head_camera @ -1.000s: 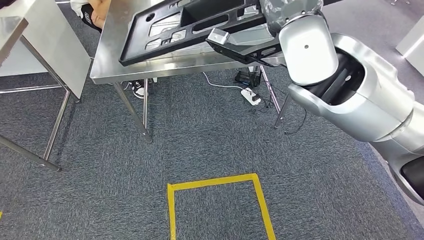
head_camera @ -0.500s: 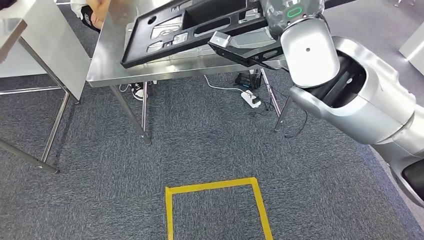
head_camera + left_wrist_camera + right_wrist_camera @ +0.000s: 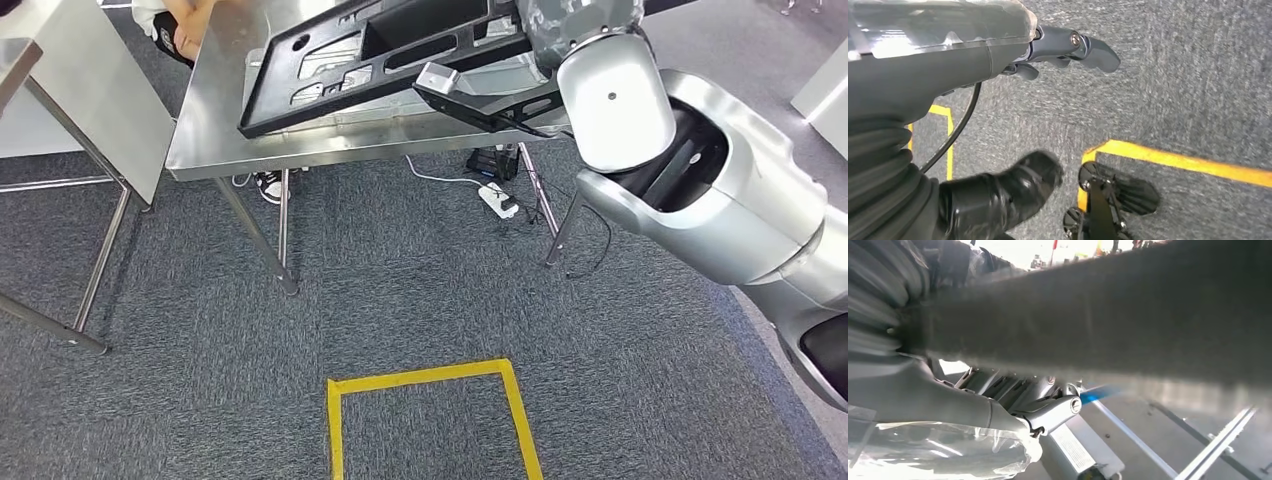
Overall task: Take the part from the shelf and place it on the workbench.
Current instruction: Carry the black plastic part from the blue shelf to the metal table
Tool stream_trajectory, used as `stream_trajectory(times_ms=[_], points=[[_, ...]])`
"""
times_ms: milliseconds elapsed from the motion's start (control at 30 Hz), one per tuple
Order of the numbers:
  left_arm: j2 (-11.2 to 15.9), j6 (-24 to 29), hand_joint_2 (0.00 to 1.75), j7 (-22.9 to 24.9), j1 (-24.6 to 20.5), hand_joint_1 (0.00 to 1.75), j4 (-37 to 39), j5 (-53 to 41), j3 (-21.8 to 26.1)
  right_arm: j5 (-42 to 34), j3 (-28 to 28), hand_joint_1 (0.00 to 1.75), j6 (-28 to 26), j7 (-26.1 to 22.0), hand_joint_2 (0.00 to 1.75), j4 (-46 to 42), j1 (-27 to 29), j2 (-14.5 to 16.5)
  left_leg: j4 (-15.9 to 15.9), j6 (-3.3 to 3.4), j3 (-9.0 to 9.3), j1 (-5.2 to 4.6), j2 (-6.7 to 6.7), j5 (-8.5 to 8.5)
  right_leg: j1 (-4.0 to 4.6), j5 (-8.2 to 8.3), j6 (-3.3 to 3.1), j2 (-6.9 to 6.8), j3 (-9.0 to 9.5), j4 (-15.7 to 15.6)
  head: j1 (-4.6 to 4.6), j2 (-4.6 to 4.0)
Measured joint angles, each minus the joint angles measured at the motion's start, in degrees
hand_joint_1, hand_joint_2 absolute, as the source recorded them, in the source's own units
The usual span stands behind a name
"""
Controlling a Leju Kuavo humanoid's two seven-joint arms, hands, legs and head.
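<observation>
A long black plastic part (image 3: 370, 60) with several cut-outs hangs tilted above the steel workbench (image 3: 300, 150) in the head view. My right hand (image 3: 565, 20) grips its right end at the picture's top edge, mostly hidden behind the silver wrist. In the right wrist view the part (image 3: 1128, 315) crosses as a blurred dark band, with my right hand (image 3: 998, 405) under it and its thumb (image 3: 1055, 411) against it. I cannot tell whether the part touches the bench. My left hand (image 3: 1048, 45) hangs over the carpet, fingers loosely spread, holding nothing.
A person's hand (image 3: 190, 25) rests at the bench's far left corner, with a shoe (image 3: 265, 182) below. A second steel table (image 3: 90, 100) stands at the left. A power strip and cables (image 3: 497, 195) lie under the bench. Yellow tape (image 3: 430, 378) marks a square on the carpet.
The whole picture has shifted slightly, so the camera has moved; the bench and tape square sit a little lower. The part stays in my right hand above the bench.
</observation>
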Motion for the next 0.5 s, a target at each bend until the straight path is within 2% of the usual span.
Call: stream_trajectory(times_ms=[67, 100, 167, 200, 233, 267, 300, 333, 367, 400, 500], points=[[-0.03, 0.01, 1.75, -0.01, 0.13, 0.0, 0.0, -0.02, -0.01, -0.01, 0.0, 1.75, 0.03, 0.0, 1.75, 0.0, -0.03, -0.13, -1.35, 0.11, 1.16, 0.32, 0.16, 0.25, 0.11, -1.19, 0.48, -0.13, -0.88, 2.12, 0.14, 0.01], [-0.04, 0.01, 1.75, -0.01, 0.19, 0.0, 0.0, -0.02, -0.02, -0.01, 0.0, 1.75, 0.05, 0.0, 1.75, -0.01, -0.06, -0.19, -1.71, 0.21, 1.6, 0.46, 0.25, 0.28, 0.15, -2.41, 0.6, -0.2, -2.38, 4.92, 0.21, 0.01], [-0.05, -0.01, 1.75, -0.02, 0.15, 0.0, 0.0, -0.03, -0.02, -0.04, 0.0, 1.75, 0.06, 0.0, 1.75, 0.0, -0.01, -0.24, -1.62, 0.5, 1.87, 0.44, 0.27, -0.08, 0.2, -4.7, 0.8, -0.22, -6.59, 11.87, 0.27, 0.01], [-0.05, -0.01, 1.75, -0.02, 0.11, 0.0, 0.0, -0.03, -0.02, -0.06, 0.0, 1.75, 0.07, 0.0, 1.75, 0.0, 0.12, -0.25, -1.41, 0.55, 1.99, 0.45, 0.22, -0.38, 0.16, -4.76, 0.93, -0.24, -8.23, 14.04, 0.29, 0.0], [-0.05, -0.02, 1.75, -0.02, 0.08, 0.0, 0.0, -0.03, -0.02, -0.08, 0.0, 1.75, 0.07, 0.0, 1.75, 0.01, 0.23, -0.26, -1.16, 0.53, 2.19, 0.47, 0.12, -0.76, 0.07, -3.71, 1.04, -0.26, -8.89, 14.21, 0.3, 0.0], [-0.06, -0.02, 1.75, -0.02, 0.1, 0.0, 0.0, -0.03, -0.02, -0.1, 0.0, 1.75, 0.08, -0.01, 1.75, 0.01, 0.3, -0.27, -0.84, 0.44, 2.46, 0.5, 0.01, -1.22, -0.04, -1.71, 1.12, -0.3, -8.45, 12.3, 0.3, 0.0], [-0.07, -0.02, 1.75, -0.02, 0.16, 0.0, 0.0, -0.03, -0.02, -0.1, 0.0, 1.75, 0.08, -0.01, 1.75, 0.01, 0.32, -0.28, -0.41, 0.28, 2.71, 0.52, -0.09, -1.77, -0.16, 0.69, 1.17, -0.39, -7.18, 8.79, 0.31, 0.0], [-0.07, -0.01, 1.75, -0.02, 0.21, 0.0, 0.0, -0.03, -0.02, -0.1, 0.0, 1.75, 0.08, 0.0, 1.75, 0.02, 0.3, -0.31, 0.04, 0.02, 2.81, 0.44, -0.17, -2.32, -0.19, 2.22, 1.13, -0.46, -5.71, 5.55, 0.31, 0.0], [-0.07, 0.01, 1.75, -0.01, 0.24, 0.0, 0.0, -0.03, -0.02, -0.11, 0.0, 1.75, 0.04, -0.01, 1.75, 0.01, 0.25, -0.33, 0.51, -0.26, 2.74, 0.32, -0.23, -2.8, -0.19, 3.07, 0.91, -0.49, -4.55, 3.04, 0.29, 0.01], [-0.07, 0.06, 1.75, -0.01, 0.22, 0.0, 0.0, -0.03, -0.02, -0.12, 0.0, 1.75, 0.0, -0.01, 1.75, -0.01, 0.22, -0.34, 0.86, -0.54, 2.61, 0.21, -0.27, -3.14, -0.14, 3.17, 0.65, -0.5, -3.91, 1.65, 0.26, 0.01], [-0.1, 0.18, 1.75, 0.01, 0.12, 0.0, 0.0, -0.06, -0.02, 0.05, 0.0, 1.75, -0.22, -0.01, 1.75, -0.04, 0.2, -0.35, 1.09, -1.22, 2.57, 0.13, -0.28, -3.68, -0.12, 2.59, -0.34, -0.4, -3.52, 1.07, 0.24, 0.0]])
